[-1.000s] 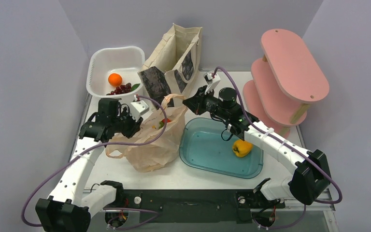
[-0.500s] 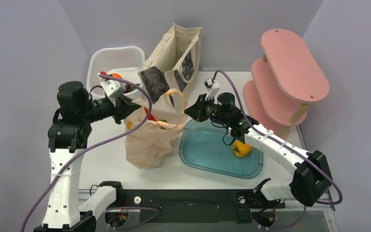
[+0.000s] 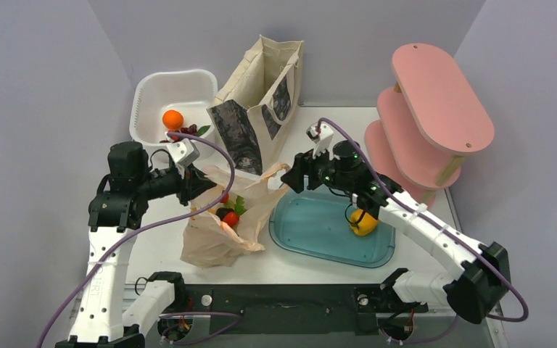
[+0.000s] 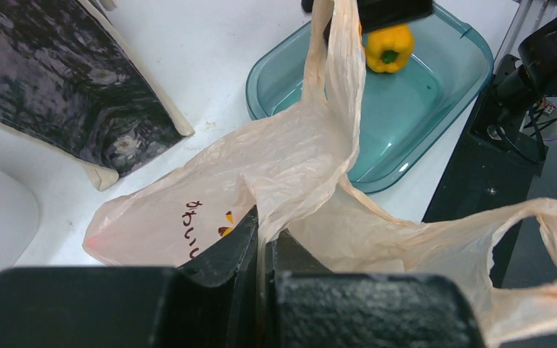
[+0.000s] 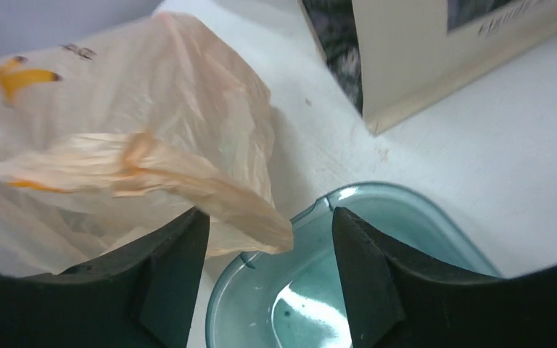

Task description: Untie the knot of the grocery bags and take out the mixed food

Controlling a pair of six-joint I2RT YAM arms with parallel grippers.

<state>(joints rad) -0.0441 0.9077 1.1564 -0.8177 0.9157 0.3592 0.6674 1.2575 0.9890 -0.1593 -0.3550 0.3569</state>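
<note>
The peach-orange plastic grocery bag slumps on the table, its mouth open. Red, green and dark pieces of the mixed food show inside. The knot is out of view; the handles hang apart. My left gripper is shut on the bag's left rim, the film pinched between its jaws. My right gripper stands open at the right handle. The handle's loose tip lies between the right gripper's spread fingers. The cream canvas tote stands behind.
A teal tray with a yellow bell pepper lies right of the bag, under my right arm. A white basket holding a round orange fruit sits back left. A pink tiered shelf stands at the right.
My right gripper opened and let go of the handle. My left gripper moved up and sideways with the rim, and the bag's mouth is wider.
</note>
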